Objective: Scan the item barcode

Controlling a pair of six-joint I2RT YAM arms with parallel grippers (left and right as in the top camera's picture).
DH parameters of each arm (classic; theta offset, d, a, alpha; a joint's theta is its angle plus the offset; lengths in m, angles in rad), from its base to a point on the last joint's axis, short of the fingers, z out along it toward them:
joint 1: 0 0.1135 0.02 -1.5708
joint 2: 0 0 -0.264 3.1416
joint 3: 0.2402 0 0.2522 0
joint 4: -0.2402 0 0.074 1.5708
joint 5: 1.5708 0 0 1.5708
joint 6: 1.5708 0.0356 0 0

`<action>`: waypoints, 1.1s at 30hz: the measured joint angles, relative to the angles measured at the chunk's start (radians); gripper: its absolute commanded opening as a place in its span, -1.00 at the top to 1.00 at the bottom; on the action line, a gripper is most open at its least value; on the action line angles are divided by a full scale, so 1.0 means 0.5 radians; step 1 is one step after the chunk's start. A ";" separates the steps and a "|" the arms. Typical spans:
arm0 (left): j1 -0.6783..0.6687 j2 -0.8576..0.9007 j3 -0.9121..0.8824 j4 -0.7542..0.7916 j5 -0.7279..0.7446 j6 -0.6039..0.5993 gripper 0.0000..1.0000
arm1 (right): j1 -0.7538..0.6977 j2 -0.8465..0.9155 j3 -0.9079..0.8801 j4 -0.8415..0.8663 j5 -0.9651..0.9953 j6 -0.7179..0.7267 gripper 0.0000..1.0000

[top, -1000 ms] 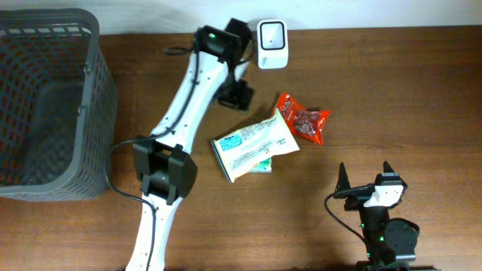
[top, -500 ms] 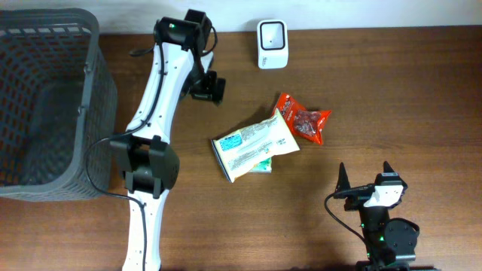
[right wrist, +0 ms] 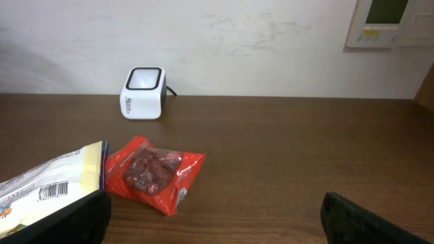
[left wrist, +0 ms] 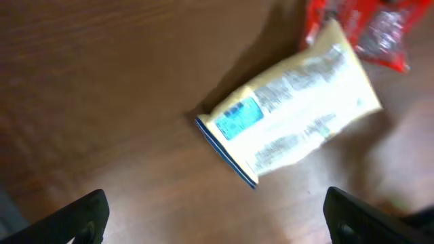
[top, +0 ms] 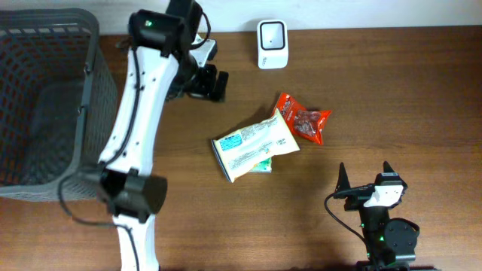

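Only the right wrist view catches the barcode (right wrist: pixel 51 192) on the cream packet (top: pixel 254 147), open worktop (top: pixel 392 90) parting it from left tool (top: pixel 211 84) and right tool (top: pixel 364 175), both gaping empty.

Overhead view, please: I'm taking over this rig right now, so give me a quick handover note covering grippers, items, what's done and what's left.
Left gripper: open, empty, hovering left of the white box-shaped barcode scanner.
Right gripper: open, empty, at the table's near edge.
Items: the white-and-blue snack pouch and the red plastic snack packet lie touching mid-table, below the scanner.
Done: nothing is picked up.
Left: grasp an item and present its barcode to the scanner.
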 measured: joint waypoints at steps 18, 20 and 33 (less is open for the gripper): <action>-0.293 -0.183 -1.370 0.704 0.020 0.130 -0.61 | 0.000 0.000 0.000 0.000 0.000 0.001 -0.97; -0.293 -0.183 -1.431 0.801 0.023 0.249 -0.61 | 0.000 0.000 0.000 -0.001 0.000 0.002 -0.97; -0.413 -0.183 -1.736 1.453 0.114 0.689 -0.57 | 0.000 0.000 0.000 0.000 0.000 0.001 -0.97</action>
